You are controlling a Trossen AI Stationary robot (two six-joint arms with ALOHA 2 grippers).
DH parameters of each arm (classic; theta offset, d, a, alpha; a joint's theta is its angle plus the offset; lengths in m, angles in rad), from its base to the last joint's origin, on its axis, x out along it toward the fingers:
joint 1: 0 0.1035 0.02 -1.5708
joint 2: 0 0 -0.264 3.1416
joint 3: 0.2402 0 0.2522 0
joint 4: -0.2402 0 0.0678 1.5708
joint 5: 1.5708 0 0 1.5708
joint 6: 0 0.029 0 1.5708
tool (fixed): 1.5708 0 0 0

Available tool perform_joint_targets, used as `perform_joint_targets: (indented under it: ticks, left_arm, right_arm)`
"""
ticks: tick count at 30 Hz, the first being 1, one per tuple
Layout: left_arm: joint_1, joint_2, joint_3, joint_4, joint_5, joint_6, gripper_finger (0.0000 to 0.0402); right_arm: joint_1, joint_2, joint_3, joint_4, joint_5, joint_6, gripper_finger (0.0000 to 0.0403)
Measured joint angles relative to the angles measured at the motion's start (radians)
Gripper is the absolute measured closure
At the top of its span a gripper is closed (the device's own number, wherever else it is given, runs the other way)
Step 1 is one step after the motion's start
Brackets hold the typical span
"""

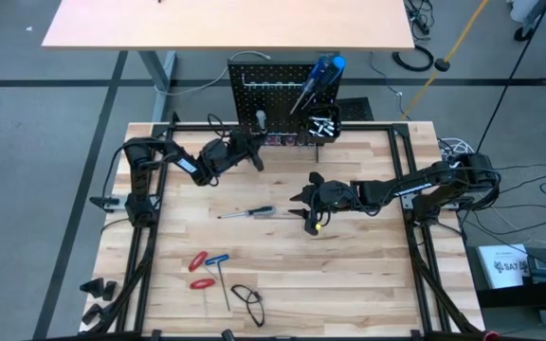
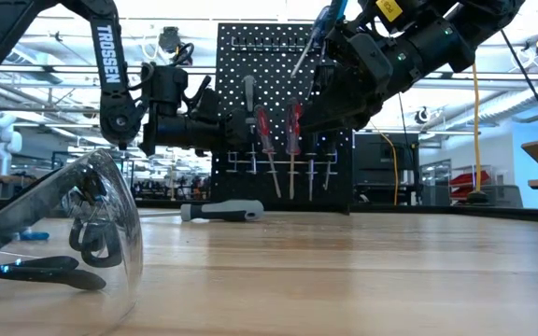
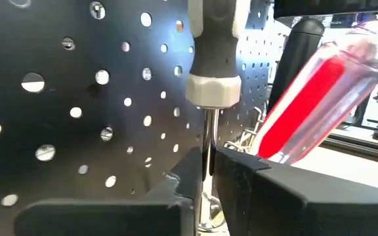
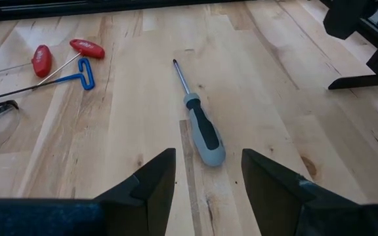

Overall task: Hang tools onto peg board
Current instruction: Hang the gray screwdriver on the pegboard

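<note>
The black peg board point(image 1: 273, 85) stands upright at the table's far edge, and two red-handled screwdrivers point(image 2: 262, 126) hang on it. My left gripper point(image 3: 205, 190) is right in front of the board, shut on an upright screwdriver with a grey and black handle point(image 3: 214, 59). My right gripper point(image 4: 205, 177) hovers open above mid table. Another grey and black screwdriver point(image 4: 202, 131) lies flat on the wood just ahead of its fingers. Blue-handled screwdrivers point(image 1: 325, 71) hang above a small black bin point(image 1: 322, 123) on the board. My left gripper pinches the screwdriver's thin metal shaft point(image 3: 206, 141), a little below the handle's pale collar, between its two fingers. The fingers lie level and across the shaft, reaching toward the board. The screwdriver stands upright, handle up, close against the board. My fingers hide its lower tip.
Two red T-handled keys point(image 1: 197, 260) and a blue one point(image 1: 218, 258) lie near the table's front left. Clear safety glasses point(image 2: 73, 233) lie close to the low camera. A tan desk point(image 1: 226, 24) stands behind the board.
</note>
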Motion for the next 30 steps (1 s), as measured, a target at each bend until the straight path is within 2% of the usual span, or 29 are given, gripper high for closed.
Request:
perform_joint_targets:
  ticks: [10, 17, 25, 30]
  left_arm:
    - [-0.020, 0.004, -0.007, -0.019, 0.011, -0.007, 0.0286]
    - [-0.019, -0.057, -0.064, -0.046, 0.010, -0.005, 0.0258]
    - [-0.021, -0.213, -0.078, -0.336, 0.006, -0.002, 0.0242]
    - [-0.030, -0.308, -0.078, -0.527, 0.098, -0.003, 0.0237]
  right_arm:
    - [0.000, 0.000, 0.000, 0.000, 0.000, 0.000, 0.0236]
    - [0.000, 0.000, 0.000, -0.001, -0.001, 0.000, 0.0236]
    - [0.000, 0.000, 0.000, 0.001, -0.002, 0.000, 0.0236]
    - [0.000, 0.000, 0.000, 0.001, -0.003, 0.000, 0.0236]
